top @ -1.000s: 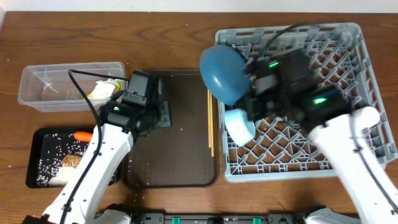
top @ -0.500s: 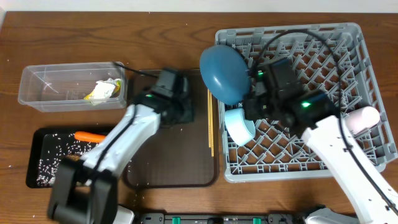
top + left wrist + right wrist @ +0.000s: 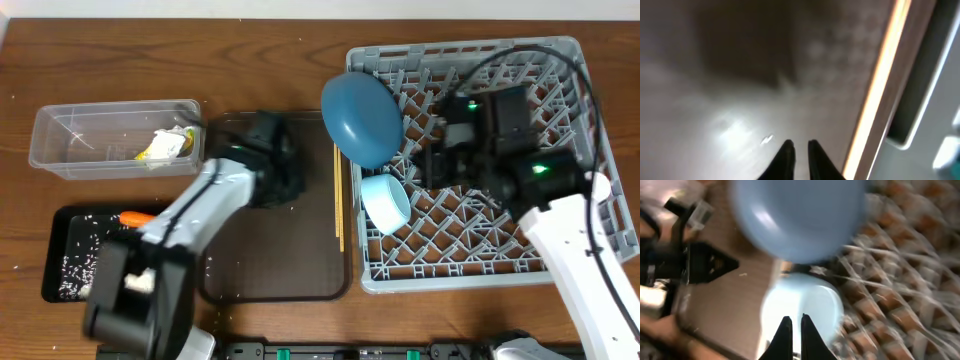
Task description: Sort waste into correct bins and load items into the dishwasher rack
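Note:
The grey dishwasher rack (image 3: pixel 520 240) fills the right side. The dark blue plate (image 3: pixel 362 115) stands on edge at its left side, with the pale blue bowl (image 3: pixel 385 200) below it; both show in the right wrist view, plate (image 3: pixel 800 215) and bowl (image 3: pixel 805 305). A pink cup (image 3: pixel 600 185) peeks out by my right arm. My right gripper (image 3: pixel 428 170) (image 3: pixel 792 322) hangs shut and empty over the rack beside the bowl. My left gripper (image 3: pixel 280 180) (image 3: pixel 800 147) is shut and empty over the brown serving tray (image 3: pixel 270 270), left of the chopsticks (image 3: pixel 340 200) (image 3: pixel 880 95).
The clear tub (image 3: pixel 60 135) at the far left holds the white-and-yellow wrapper (image 3: pixel 165 147). The black tray (image 3: pixel 55 255) below it holds the carrot (image 3: pixel 135 217) and loose rice (image 3: pixel 75 265). My left arm crosses over its right part. The light blue cup is out of view.
My left gripper swung right from beside the clear tub to over the brown tray. My right arm drew back to the right, away from the plate and bowl.

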Controlling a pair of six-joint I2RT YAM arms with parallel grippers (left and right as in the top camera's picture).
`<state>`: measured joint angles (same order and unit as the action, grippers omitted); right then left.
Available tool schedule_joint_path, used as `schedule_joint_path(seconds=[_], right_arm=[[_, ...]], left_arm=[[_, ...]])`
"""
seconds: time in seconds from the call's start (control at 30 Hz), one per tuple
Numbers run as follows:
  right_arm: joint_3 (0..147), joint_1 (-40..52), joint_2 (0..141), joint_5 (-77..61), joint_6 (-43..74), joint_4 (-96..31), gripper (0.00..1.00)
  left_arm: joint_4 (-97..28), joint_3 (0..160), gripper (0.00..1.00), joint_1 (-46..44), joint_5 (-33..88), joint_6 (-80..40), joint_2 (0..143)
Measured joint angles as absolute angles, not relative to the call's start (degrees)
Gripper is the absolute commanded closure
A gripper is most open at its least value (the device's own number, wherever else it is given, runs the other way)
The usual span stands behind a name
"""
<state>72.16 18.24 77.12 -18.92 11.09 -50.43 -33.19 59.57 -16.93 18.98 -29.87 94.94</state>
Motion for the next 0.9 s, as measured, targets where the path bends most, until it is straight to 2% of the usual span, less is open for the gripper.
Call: schedule_joint_path(seconds=[0.03, 0.1, 0.17, 0.23, 0.27, 0.3, 0.33, 0.57, 0.77, 0.9], right_arm=[[71.40, 20.34, 77.62, -19.62, 11.03, -48.14, 0.99], [70.02, 24.10, 79.07, -20.08, 11.64, -43.57, 0.99], [68.75, 28.16, 81.56, -19.44, 13.15, -38.96, 0.99], [68.07, 31.94, 84.86, -17.87, 14.98, -35.18, 0.99], [68.01, 33.63, 86.76, -16.88, 15.84, -33.39, 0.99], [68.01, 35.24, 88.90, -15.90, 16.73, -31.53, 0.99], [67.99, 36.47, 90.78, -14.63, 17.67, -30.26, 0.99], [67.55, 39.97, 100.64, -4.84, 21.58, -28.05, 0.99], [67.44, 41.21, 101.32, 7.44, 19.59, -28.84, 0.99], [67.48, 42.09, 101.30, 10.39, 19.03, -29.36, 0.99]], left_arm=[[-34.35, 59.57, 0.58, -15.20, 18.96, -29.67, 92.55], [-36.12, 59.59, 0.44, -12.47, 18.90, -28.93, 88.09], [-38.68, 59.61, 0.34, -9.58, 18.87, -27.77, 82.56], [-41.58, 59.61, 0.18, -7.38, 18.94, -26.57, 77.34], [-42.76, 59.61, 0.15, -6.52, 18.92, -25.93, 75.09], [-43.94, 59.61, 0.05, -5.82, 18.96, -25.69, 73.06], [-44.88, 59.61, 0.02, -5.34, 18.85, -25.21, 70.96], [-47.75, 59.59, 0.02, -4.19, 18.96, -24.77, 61.87], [-47.81, 59.59, 0.02, -4.16, 18.96, -24.51, 60.12], [-47.79, 59.59, 0.02, -4.16, 18.96, -24.32, 60.25]])
